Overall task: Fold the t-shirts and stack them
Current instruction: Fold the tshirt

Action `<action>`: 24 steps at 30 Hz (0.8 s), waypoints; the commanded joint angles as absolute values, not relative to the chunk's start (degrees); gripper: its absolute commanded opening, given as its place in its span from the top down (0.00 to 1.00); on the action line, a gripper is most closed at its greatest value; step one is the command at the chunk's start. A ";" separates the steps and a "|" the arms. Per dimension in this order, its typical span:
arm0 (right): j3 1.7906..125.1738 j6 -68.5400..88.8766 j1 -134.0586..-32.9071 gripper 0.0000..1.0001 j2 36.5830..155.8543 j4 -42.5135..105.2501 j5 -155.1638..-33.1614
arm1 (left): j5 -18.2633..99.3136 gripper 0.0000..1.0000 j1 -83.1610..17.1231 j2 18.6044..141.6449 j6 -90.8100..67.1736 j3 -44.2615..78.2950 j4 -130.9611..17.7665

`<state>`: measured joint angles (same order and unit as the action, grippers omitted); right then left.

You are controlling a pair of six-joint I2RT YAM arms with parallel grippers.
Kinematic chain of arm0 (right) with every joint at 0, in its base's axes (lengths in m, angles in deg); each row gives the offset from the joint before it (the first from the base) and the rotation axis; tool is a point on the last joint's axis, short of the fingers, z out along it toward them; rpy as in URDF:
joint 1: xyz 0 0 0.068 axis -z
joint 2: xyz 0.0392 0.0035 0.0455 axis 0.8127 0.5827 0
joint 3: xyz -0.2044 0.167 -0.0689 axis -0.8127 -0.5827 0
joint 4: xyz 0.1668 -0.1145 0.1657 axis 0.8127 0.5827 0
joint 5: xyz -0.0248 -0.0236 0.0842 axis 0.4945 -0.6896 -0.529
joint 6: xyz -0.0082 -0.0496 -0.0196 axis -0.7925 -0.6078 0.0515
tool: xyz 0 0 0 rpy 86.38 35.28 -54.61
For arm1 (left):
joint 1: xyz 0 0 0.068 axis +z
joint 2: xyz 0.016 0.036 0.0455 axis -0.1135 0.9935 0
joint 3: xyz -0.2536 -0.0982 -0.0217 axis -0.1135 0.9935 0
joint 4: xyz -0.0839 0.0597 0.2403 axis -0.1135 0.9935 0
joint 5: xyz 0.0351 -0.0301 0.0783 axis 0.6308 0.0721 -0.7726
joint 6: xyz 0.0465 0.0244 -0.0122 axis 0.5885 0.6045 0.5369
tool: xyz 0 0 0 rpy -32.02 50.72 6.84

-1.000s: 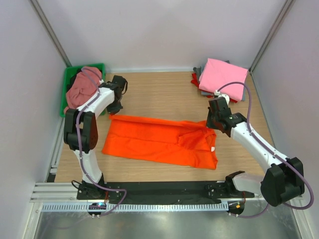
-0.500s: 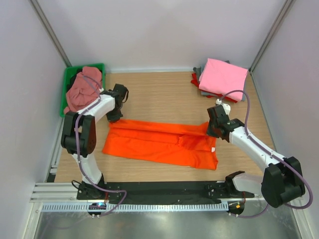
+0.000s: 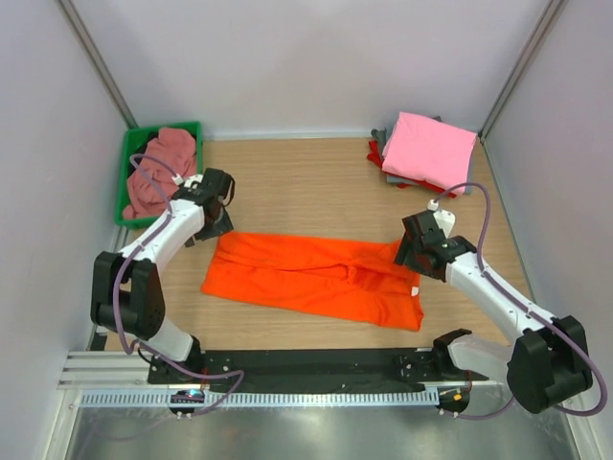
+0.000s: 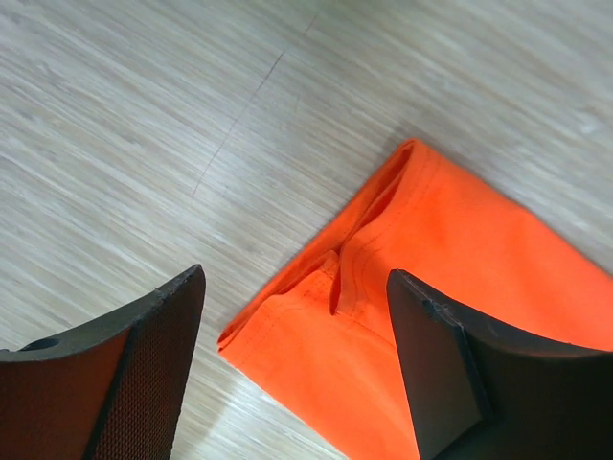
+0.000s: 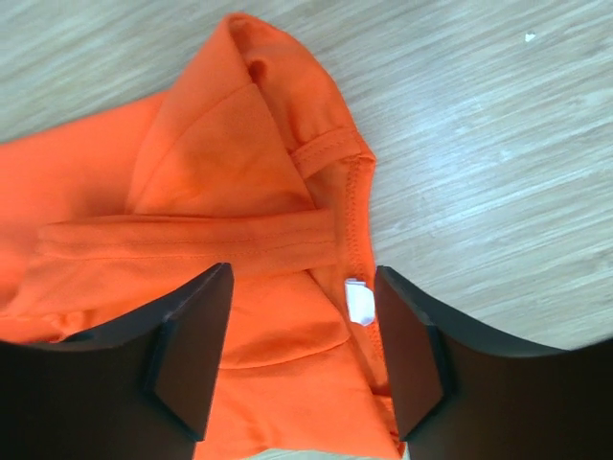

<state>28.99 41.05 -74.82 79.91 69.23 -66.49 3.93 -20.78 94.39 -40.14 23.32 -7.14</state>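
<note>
Orange t-shirt (image 3: 316,278) lies flat mid-table as a long folded strip, left to right, its right end a bit nearer the arm bases than its left. Left gripper (image 3: 216,215) sits at the strip's far-left corner. In the left wrist view, left gripper (image 4: 297,287) has its fingers spread wide, gripping nothing, with the stitched corner of the orange t-shirt (image 4: 460,287) between and below them; I can't tell if the tips touch the cloth. Light wood table (image 4: 144,144) is bare left of and beyond that corner. Right gripper (image 3: 414,251) is at the far-right end. In the right wrist view, right gripper (image 5: 305,278) is also spread wide and holding nothing, over the bunched collar end of the orange t-shirt (image 5: 220,172). White neck label (image 5: 360,303) is just inside the right finger, close to the hemmed edge, and bare wood runs to the right of that edge. The far edge of the strip runs roughly straight between the two grippers. The near edge is apart from the black base rail (image 3: 316,362), with a band of wood between. A broad stretch of bare table (image 3: 316,182) lies between the strip's far edge and the back wall. A folded stack is in the far-right corner: pink t-shirt (image 3: 428,149) on top, with grey t-shirt (image 3: 383,137) and red t-shirt (image 3: 374,151) edges poking out left, well apart from the right gripper. Green bin (image 3: 134,151) is in the far-left corner with a crumpled dusty-pink t-shirt (image 3: 158,177) in it, near the left arm's wrist.
</note>
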 commanded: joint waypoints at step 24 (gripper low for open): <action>43.93 34.55 -75.80 0.87 106.72 51.78 -88.19 | 11.96 0.84 -24.89 101.22 -37.94 24.59 -22.59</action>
<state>44.77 34.71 -75.02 107.23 54.80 -84.81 12.36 -24.91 100.16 -37.41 24.22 -19.56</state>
